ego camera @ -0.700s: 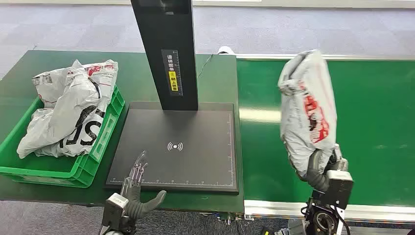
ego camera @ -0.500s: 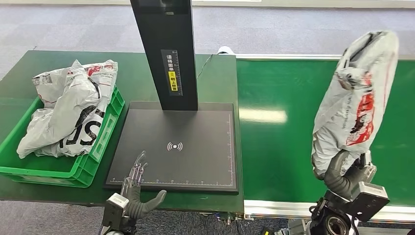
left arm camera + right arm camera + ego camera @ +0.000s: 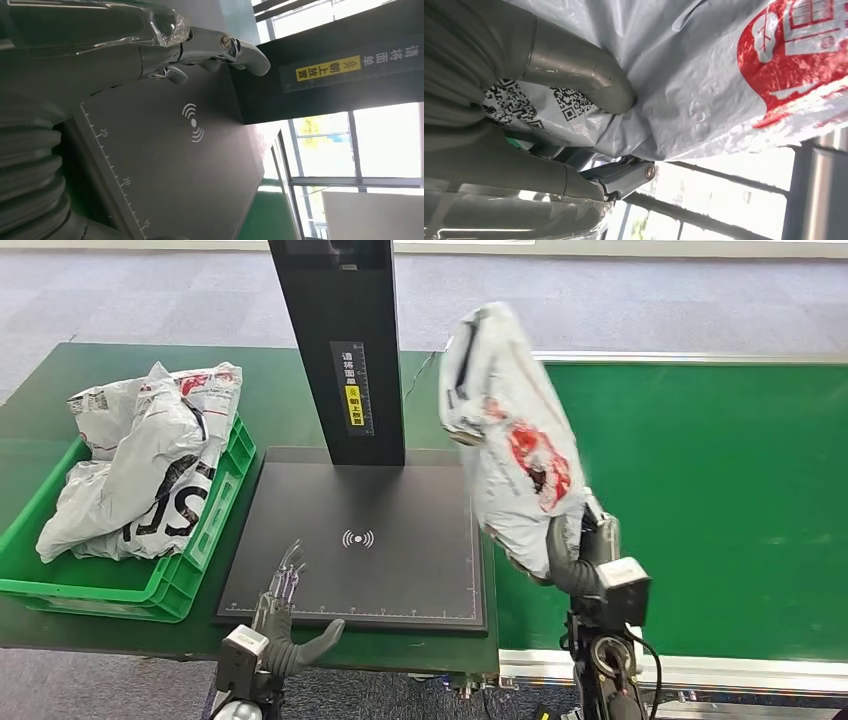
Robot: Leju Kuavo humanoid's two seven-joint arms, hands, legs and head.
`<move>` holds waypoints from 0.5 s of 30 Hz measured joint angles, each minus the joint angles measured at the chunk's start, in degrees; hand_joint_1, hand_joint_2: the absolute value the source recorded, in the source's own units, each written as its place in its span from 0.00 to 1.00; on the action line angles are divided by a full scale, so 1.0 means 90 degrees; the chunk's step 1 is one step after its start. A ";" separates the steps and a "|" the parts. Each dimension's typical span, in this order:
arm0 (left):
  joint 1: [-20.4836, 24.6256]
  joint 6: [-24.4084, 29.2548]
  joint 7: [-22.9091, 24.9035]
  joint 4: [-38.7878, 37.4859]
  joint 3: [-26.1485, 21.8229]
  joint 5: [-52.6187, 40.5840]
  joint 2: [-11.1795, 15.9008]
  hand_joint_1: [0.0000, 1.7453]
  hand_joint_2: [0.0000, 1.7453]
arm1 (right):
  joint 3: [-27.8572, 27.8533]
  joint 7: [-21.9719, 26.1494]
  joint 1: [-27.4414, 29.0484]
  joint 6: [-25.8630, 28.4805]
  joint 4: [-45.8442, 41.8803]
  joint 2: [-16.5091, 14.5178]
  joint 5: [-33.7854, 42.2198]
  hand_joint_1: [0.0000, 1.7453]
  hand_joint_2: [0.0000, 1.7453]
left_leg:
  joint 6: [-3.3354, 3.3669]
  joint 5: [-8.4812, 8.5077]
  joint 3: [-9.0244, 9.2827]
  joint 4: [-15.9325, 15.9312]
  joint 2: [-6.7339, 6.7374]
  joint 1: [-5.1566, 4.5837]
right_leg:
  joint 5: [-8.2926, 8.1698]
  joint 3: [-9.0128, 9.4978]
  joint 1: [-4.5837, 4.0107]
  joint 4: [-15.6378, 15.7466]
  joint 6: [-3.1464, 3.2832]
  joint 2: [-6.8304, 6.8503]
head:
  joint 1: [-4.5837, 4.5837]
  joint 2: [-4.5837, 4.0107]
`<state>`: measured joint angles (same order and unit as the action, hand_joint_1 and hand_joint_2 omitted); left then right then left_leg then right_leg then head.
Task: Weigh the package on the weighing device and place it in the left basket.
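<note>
The right robot hand (image 3: 572, 558) grips the package (image 3: 510, 445) by its lower end – thumb (image 3: 574, 75) pressed into the grey plastic – and holds it upright in the air over the right edge of the scale (image 3: 360, 540), beside the black post (image 3: 340, 340). The package bears a red print and QR codes. The left robot hand (image 3: 285, 615) hovers at the scale's near left corner, fingers (image 3: 225, 47) apart and straight, holding nothing. To the left, on the green surface (image 3: 440, 400), the basket (image 3: 215, 530) already holds other grey bags (image 3: 140, 460). The belt (image 3: 700, 490) lies to the right.
</note>
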<state>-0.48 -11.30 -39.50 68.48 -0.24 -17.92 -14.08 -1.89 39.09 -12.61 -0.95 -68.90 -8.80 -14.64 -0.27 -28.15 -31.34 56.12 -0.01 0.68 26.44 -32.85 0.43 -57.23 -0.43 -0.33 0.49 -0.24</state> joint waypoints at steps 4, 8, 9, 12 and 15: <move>0.0089 0.0007 -0.0019 -0.0105 0.0081 -0.0005 0.0002 0.00 1.00 | 0.0169 -0.0196 -0.0815 -0.0019 0.1299 0.0070 -0.0309 1.00 1.00 | 0.0001 0.0002 -0.0001 0.0001 0.0000 -0.0001 | -0.0004 0.0000 0.0000 -0.0002 -0.0001 0.0001 | -0.0001 0.0000; 0.0129 0.0008 -0.0026 -0.0181 0.0126 0.0001 0.0012 0.00 1.00 | 0.0419 -0.0686 -0.1568 0.0585 0.2461 0.0129 -0.1055 1.00 1.00 | 0.0001 0.0002 -0.0005 0.0002 -0.0001 -0.0001 | -0.0004 -0.0005 0.0000 -0.0002 0.0000 0.0002 | -0.0002 0.0000; 0.0137 0.0002 -0.0026 -0.0197 0.0133 0.0003 0.0013 0.00 1.00 | 0.0501 -0.0839 -0.1744 0.0812 0.2726 0.0141 -0.1277 1.00 1.00 | 0.0001 0.0002 -0.0006 0.0002 -0.0001 -0.0001 | -0.0004 -0.0006 0.0000 -0.0002 0.0000 0.0002 | -0.0001 0.0000; 0.0171 -0.0025 -0.0016 -0.0235 0.0171 0.0005 0.0015 0.00 1.00 | 0.0748 -0.1297 -0.2179 0.1327 0.3399 0.0165 -0.1828 0.65 1.00 | 0.0001 0.0002 -0.0006 0.0002 -0.0001 0.0000 | -0.0004 -0.0008 0.0000 -0.0002 0.0000 0.0002 | 0.0000 0.0000; 0.0220 -0.0061 0.0025 -0.0253 0.0201 0.0006 0.0015 0.00 1.00 | 0.0948 -0.1583 -0.2435 0.1629 0.3883 0.0175 -0.2186 0.00 1.00 | 0.0001 0.0002 -0.0006 0.0002 -0.0001 0.0000 | -0.0004 -0.0008 0.0000 -0.0002 0.0000 0.0002 | -0.0001 0.0000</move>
<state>1.50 -11.85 -39.27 66.20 1.57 -17.86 -13.94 6.64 24.84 -34.52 13.71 -33.95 -7.22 -34.31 -0.26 -28.13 -31.40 56.13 -0.02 0.68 26.40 -32.92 0.43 -57.24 -0.43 -0.31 0.48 -0.24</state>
